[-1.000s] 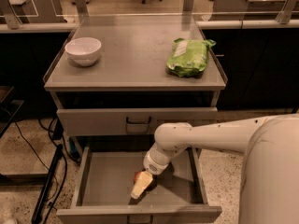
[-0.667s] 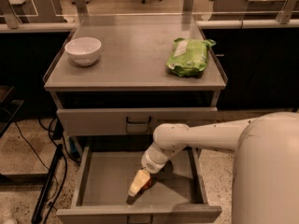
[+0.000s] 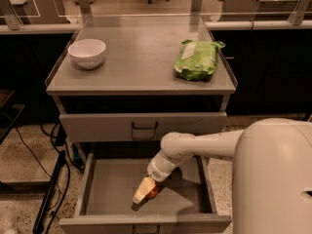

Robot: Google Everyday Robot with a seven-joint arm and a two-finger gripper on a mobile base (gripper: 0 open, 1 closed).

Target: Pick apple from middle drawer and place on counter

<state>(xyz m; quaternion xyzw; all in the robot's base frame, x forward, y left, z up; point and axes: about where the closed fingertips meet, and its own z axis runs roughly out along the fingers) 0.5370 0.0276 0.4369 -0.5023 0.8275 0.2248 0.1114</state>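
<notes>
The middle drawer [image 3: 109, 191] is pulled out, a shallow grey tray below a closed drawer. My arm reaches down into it from the right. My gripper [image 3: 141, 194] is low over the drawer floor, near the middle front. The apple [image 3: 153, 192] shows as a small red-orange patch right against the gripper's right side, mostly hidden by it. The counter [image 3: 141, 65] is the flat grey top above, with low side rims.
A white bowl [image 3: 87, 52] stands at the counter's left. A green bag [image 3: 197, 58] lies at its right. The closed upper drawer [image 3: 144, 126] with a dark handle sits just above the open one. Cables and a dark stand lie on the floor at left.
The gripper has moved slightly down and to the front left inside the drawer. The apple's red-orange colour now shows beside it.
</notes>
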